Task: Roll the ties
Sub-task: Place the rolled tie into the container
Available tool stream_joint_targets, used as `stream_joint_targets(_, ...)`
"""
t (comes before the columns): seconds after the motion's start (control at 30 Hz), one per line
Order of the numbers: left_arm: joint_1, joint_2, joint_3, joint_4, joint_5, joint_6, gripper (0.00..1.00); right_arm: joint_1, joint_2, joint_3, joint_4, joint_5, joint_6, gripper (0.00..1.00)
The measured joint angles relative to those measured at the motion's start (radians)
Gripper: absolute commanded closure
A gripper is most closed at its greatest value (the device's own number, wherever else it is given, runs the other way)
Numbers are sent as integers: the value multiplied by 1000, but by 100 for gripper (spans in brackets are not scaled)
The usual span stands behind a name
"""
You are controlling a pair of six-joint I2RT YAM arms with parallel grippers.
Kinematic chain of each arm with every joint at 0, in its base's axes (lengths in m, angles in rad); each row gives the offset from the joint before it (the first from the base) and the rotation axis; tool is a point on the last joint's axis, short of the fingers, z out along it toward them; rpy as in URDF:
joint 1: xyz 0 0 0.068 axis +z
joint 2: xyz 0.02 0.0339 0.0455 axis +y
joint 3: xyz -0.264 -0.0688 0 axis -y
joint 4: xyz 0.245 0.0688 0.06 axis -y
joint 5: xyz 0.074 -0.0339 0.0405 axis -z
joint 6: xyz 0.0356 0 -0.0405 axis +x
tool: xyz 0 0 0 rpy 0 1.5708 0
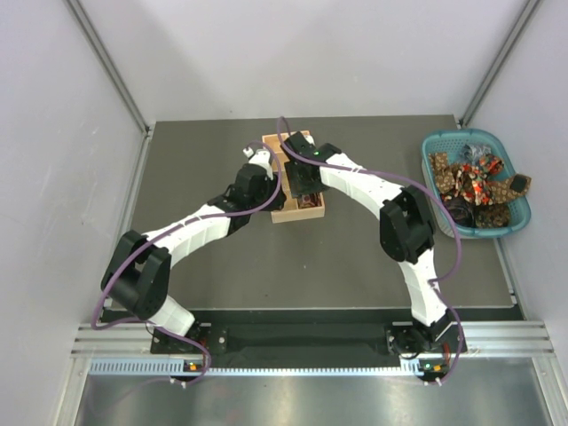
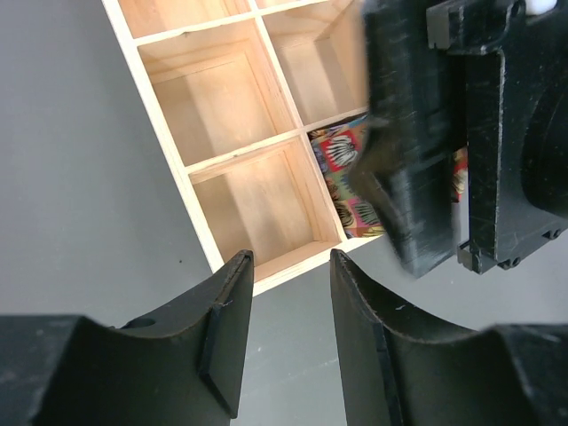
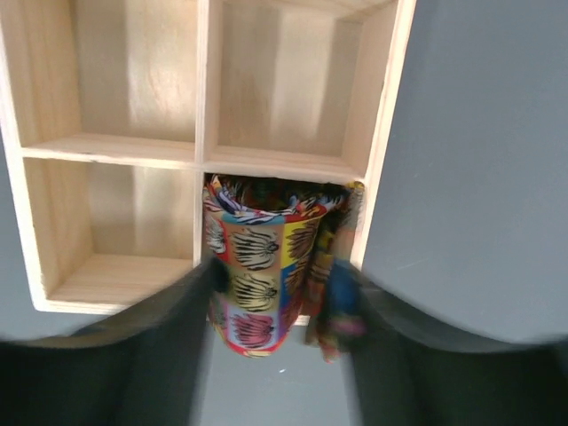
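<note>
A rolled tie (image 3: pixel 257 266) with a bright print of squares stands on end in a corner compartment of the wooden tray (image 3: pixel 383 133). A loose tail of it hangs at its right side. My right gripper (image 3: pixel 280 271) is open around the roll, its blurred fingers (image 3: pixel 169 328) flanking it. The left wrist view shows that same tie (image 2: pixel 342 169) beside the right arm's black fingers (image 2: pixel 408 204). My left gripper (image 2: pixel 291 262) hangs open and empty above the grey table by the tray's (image 2: pixel 169 142) corner. From above, both grippers (image 1: pixel 264 170) (image 1: pixel 304 173) meet over the tray (image 1: pixel 278 216).
A teal basket (image 1: pixel 525 215) at the right edge of the table holds a heap of loose ties (image 1: pixel 475 182). The tray's other compartments (image 2: pixel 209 106) that show are bare wood. Grey walls close in the table on three sides.
</note>
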Motion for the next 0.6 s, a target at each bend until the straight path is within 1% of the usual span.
stream_joint_targets(0.03, 0, 0, 0, -1, 0, 0, 55, -1, -2, -5, 5, -4, 2, 63)
stream_joint_targets(0.1, 0, 0, 0, -2, -2, 0, 55, -2, -3, -13, 5, -8, 10, 63)
stream_joint_targets(0.13, 0, 0, 0, -2, -3, 1, 55, -2, -4, -19, 9, -9, 12, 60)
stream_joint_targets(0.17, -1, 0, 0, -2, -5, 1, 55, -2, -5, -21, 12, -10, 14, 60)
stream_joint_targets(0.23, -1, 0, 0, -3, -10, 4, 54, -2, -6, -24, 16, -10, 13, 65)
stream_joint_targets(0.3, 0, -1, 0, -4, -17, 4, 54, -2, -6, -25, 16, -5, 14, 67)
stream_joint_targets(0.33, 0, -1, 0, -6, -21, 3, 54, -1, -6, -26, 17, -2, 15, 63)
stream_joint_targets(0.47, 4, -9, 0, -14, -25, 0, 53, 2, -6, -26, 16, 14, 21, 60)
stream_joint_targets(0.57, 21, -26, -3, -27, -16, -14, 53, 6, -6, -26, 16, 23, 24, 48)
stream_joint_targets(0.6, 34, -35, -7, -26, -4, -21, 53, 7, -6, -26, 16, 23, 23, 37)
